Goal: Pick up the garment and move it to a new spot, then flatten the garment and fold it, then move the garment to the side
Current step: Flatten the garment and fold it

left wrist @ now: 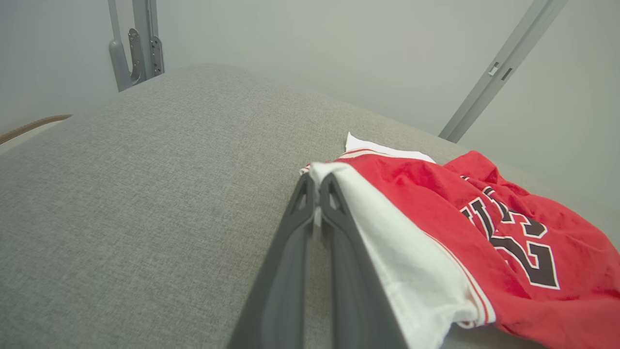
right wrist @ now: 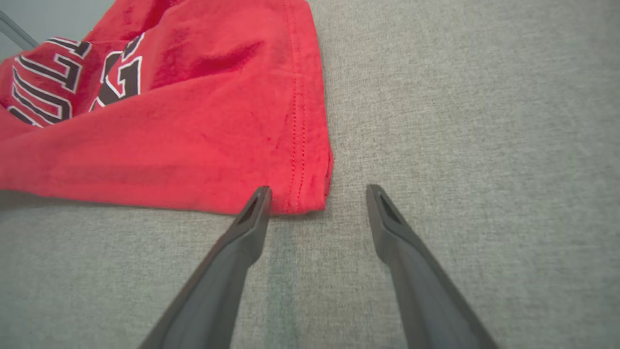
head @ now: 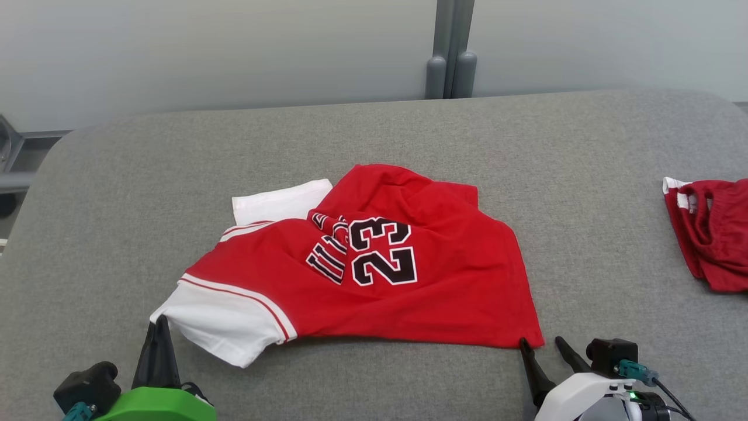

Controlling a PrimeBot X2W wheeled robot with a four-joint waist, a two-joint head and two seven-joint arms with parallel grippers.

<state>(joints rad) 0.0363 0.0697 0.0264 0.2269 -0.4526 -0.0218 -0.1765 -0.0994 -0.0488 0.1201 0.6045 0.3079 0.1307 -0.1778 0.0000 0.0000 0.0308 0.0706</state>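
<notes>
Red white-sleeved jersey [head: 409, 292] on grey fabric surface [head: 374, 134]; left gripper [left wrist: 317, 182] pinches its sleeve, right gripper [right wrist: 317, 191] gapes beside its hem.

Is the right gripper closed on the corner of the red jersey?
No, the right gripper is open, its two fingers apart with the corner of the red jersey lying between their tips.

We see red jersey [head: 444, 292], white-sleeved, black 23 showing, lying rumpled mid cushion [head: 117, 193]; upper part folded over itself, lower hem flat, near sleeve corner raised.
</notes>
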